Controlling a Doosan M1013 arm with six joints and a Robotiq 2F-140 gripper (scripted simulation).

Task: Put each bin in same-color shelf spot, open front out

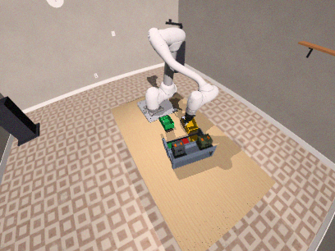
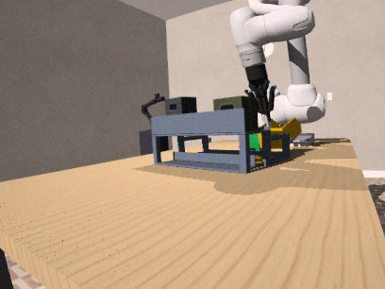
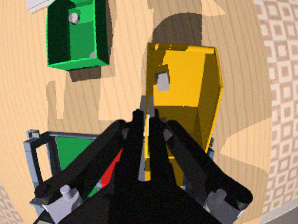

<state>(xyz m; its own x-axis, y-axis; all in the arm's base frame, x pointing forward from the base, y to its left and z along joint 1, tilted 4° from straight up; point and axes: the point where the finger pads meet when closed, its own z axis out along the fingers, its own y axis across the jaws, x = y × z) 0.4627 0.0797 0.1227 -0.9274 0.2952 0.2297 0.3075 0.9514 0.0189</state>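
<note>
The yellow bin (image 1: 191,126) (image 2: 292,127) (image 3: 187,85) is tilted at the back side of the blue-grey shelf (image 1: 193,157) (image 2: 198,124), one end at the shelf. A grey part (image 3: 163,81) is inside it. My gripper (image 2: 268,124) (image 3: 147,103) is shut on the bin's thin side wall, left in the wrist view. The green bin (image 1: 167,122) (image 3: 77,35) stands on the table with small grey parts inside. The shelf shows a green mark (image 3: 70,150) and a red mark (image 3: 111,170); my fingers partly cover the red one. Yellow below the bin may be the yellow mark.
A dark grey box (image 1: 178,148) (image 2: 181,105) and an olive box (image 1: 204,140) (image 2: 229,104) stand on the shelf's top board, above the marked level. The shelf's end post (image 3: 30,150) rises beside the green mark. The robot's base plate is behind the green bin.
</note>
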